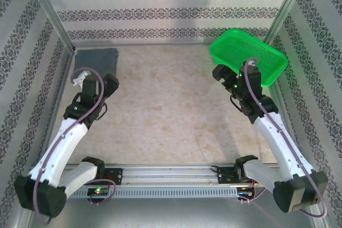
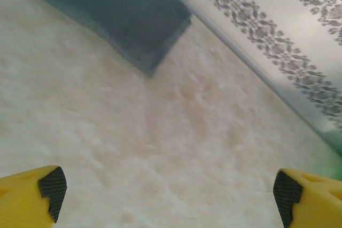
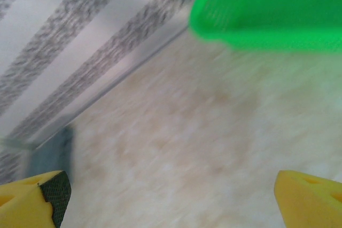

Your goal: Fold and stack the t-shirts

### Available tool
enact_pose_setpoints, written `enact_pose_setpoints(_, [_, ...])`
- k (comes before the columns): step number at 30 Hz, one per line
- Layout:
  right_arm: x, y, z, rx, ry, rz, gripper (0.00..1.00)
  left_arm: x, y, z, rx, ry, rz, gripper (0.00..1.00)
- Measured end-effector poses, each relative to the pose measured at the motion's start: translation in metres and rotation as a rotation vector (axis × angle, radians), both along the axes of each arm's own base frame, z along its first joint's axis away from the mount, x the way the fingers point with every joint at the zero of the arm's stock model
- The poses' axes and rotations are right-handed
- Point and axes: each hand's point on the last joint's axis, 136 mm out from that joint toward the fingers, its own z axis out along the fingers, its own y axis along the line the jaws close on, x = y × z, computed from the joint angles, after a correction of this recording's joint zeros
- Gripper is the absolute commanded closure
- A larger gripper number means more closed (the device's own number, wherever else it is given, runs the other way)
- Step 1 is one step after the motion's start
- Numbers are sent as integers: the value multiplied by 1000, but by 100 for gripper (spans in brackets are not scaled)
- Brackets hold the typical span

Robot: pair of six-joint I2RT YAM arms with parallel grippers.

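Your left gripper (image 2: 171,198) has its yellow fingers spread wide, with nothing between them but bare table (image 2: 160,132). Your right gripper (image 3: 171,201) is just as wide and just as empty, hanging close to the green basket (image 3: 267,4).

Watch the left side first. From above, that gripper (image 1: 95,80) sits just beside the folded t-shirt (image 1: 96,58). Dip forward with the jaws this wide and a finger could catch the near edge. On soft, thin fabric like this, that would likely peel up the top layer and undo the fold. The side wall is close too, so a wide swing risks a bump.

On the right, the gripper (image 1: 235,74) is right at the basket's (image 1: 248,52) near rim. A careless lift or turn could shove the basket along the table.

Now the t-shirt (image 2: 117,9) itself: dark slate-grey and plain, folded into a flat, tidy rectangle. It's tucked in the far-left corner, clear of the right gripper only, and its corner looks thick and layered. I can't tell whether that's one shirt or a stack.
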Motion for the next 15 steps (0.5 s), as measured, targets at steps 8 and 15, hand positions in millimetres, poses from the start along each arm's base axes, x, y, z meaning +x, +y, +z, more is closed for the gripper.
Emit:
enact_pose_setpoints(8, [-23, -59, -127, -601, 122, -48, 2, -32, 36, -113, 459, 198, -127, 0])
enact_pose_setpoints(15, [-7, -75, -164, -719, 106, -32, 2, 10, 42, -162, 493, 216, -182, 0])
